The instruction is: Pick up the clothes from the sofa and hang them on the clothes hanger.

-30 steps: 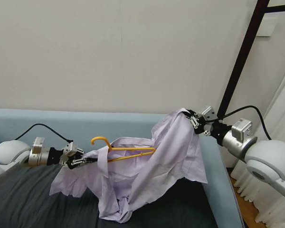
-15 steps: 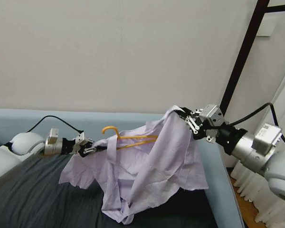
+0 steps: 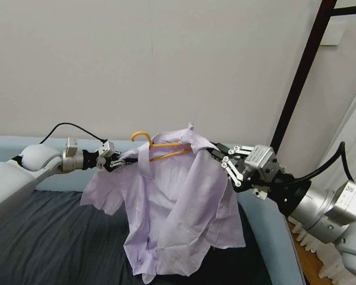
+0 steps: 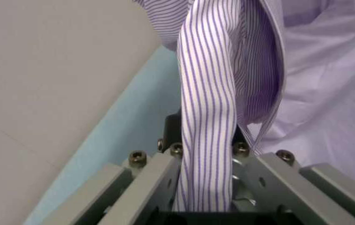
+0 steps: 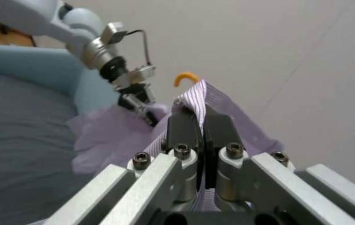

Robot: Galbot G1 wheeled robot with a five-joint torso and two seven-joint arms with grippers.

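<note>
Both grippers are clamping the shirt (image 3: 178, 219) above the sofa (image 3: 24, 243): left gripper (image 3: 110, 161) on a fabric strip, right gripper (image 3: 222, 160) at the shoulder. Risk: hanger (image 3: 160, 145) is sitting loosely inside; uneven pulling could tip it out.

hanger (image 3: 140, 133): yellow, aloft, hook up | shirt (image 3: 172, 208): lilac striped, draped over it

Head overview; wrist close-ups of shared shirt (image 3: 178, 208)

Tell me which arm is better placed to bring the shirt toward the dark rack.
Right, probably: the right pincer, shut on the shirt, sits nearer the dark rack pole; the left pincer grips the shirt's far side.
</note>
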